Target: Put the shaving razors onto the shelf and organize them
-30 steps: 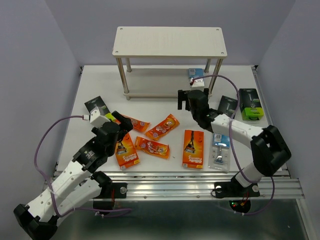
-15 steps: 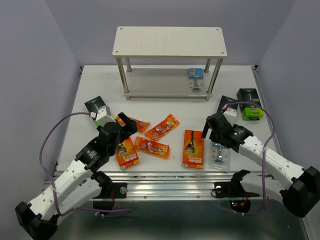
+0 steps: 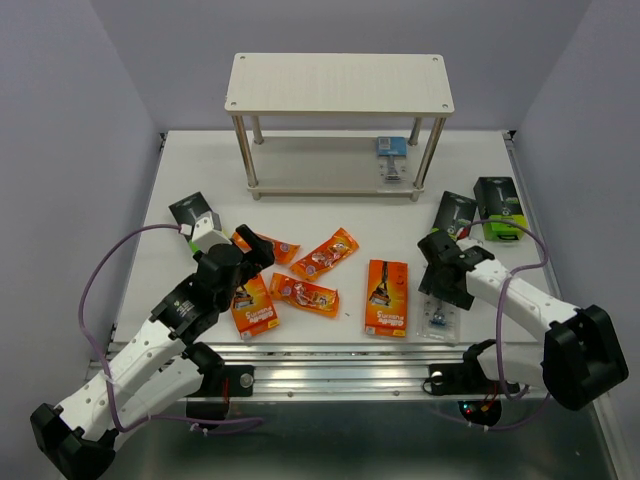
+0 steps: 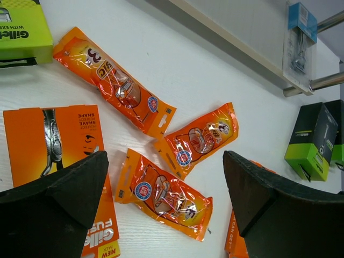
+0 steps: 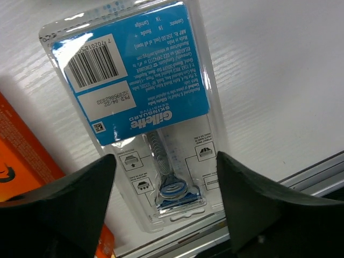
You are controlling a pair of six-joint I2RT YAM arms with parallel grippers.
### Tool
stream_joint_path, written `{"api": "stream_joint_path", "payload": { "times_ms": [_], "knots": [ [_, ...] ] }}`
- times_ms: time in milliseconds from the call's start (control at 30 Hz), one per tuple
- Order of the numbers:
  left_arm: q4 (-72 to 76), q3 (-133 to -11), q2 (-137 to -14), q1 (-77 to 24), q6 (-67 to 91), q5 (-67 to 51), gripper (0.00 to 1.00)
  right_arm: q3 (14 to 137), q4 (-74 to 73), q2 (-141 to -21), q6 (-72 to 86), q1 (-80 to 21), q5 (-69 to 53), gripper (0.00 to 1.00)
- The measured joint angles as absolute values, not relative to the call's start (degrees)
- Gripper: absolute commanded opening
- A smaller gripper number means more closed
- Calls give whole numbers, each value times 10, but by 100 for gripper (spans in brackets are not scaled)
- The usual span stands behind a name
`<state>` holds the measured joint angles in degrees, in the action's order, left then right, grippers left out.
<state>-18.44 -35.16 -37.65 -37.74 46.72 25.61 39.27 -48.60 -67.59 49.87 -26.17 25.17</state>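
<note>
Only the right wrist view shows the barcode (image 5: 94, 64) on the blister pack (image 5: 145, 107); from above, the right gripper (image 3: 441, 285) covers it. That arm lies low at lower right, jaws spread.

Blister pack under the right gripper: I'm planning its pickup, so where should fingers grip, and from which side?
Probably from straight above, pinching the blister pack across its two long edges. It lies flat on the table, and the open right gripper lines up across its narrow width.
</note>
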Motion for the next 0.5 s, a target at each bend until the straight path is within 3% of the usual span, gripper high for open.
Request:
{"api": "stream_joint_path", "payload": {
  "times_ms": [167,300,367,400,500],
  "knots": [
    [-185,-352,-376,-377,467,259,99,384,-473,-708,495,-250,239,66],
    [-185,-352,-376,-377,467,262,99,378,-460,-722,490,-244,229,46],
    [-185,-352,-376,-377,467,264,99,376,-457,-726,486,-242,223,42],
    [-185,-352,-376,-377,467,265,99,375,-453,-728,484,-241,219,32],
    [-185,-352,-376,-377,467,267,99,368,-439,-729,479,-240,211,20]
  ]
}}
